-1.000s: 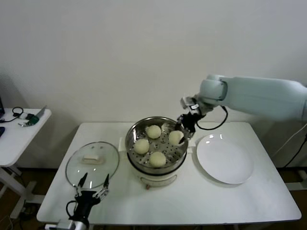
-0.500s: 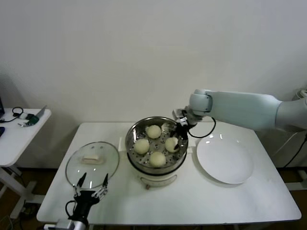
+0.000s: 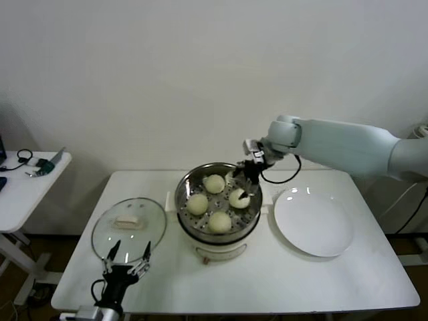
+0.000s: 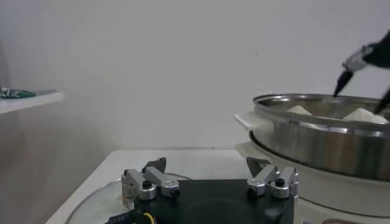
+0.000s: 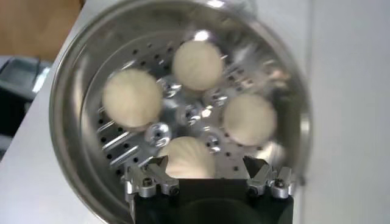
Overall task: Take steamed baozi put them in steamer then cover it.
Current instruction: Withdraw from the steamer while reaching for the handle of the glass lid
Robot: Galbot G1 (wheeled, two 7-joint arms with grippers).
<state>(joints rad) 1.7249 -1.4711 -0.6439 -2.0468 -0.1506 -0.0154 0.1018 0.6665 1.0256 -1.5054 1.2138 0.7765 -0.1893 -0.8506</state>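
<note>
I see a glass lid (image 3: 128,226) left of the steamer (image 3: 215,200) and a white plate (image 3: 313,222) right of it on the worktop (image 3: 267,281). All four baozi (image 3: 220,221) sit inside. My right pincer (image 3: 246,179) has come down, spread wide above one. My left pincer (image 3: 128,257) waits open by the lid. No writing I can read.

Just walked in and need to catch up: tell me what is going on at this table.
The right claw hangs open over the round shiny stainless-steel steamer, directly above one of the four cream-white dome-shaped baozi sitting on its perforated tray. The flat white plate beside it is bare. The round glass lid lies on the table, not yet on the steamer, with the open left claw at its near edge.
</note>
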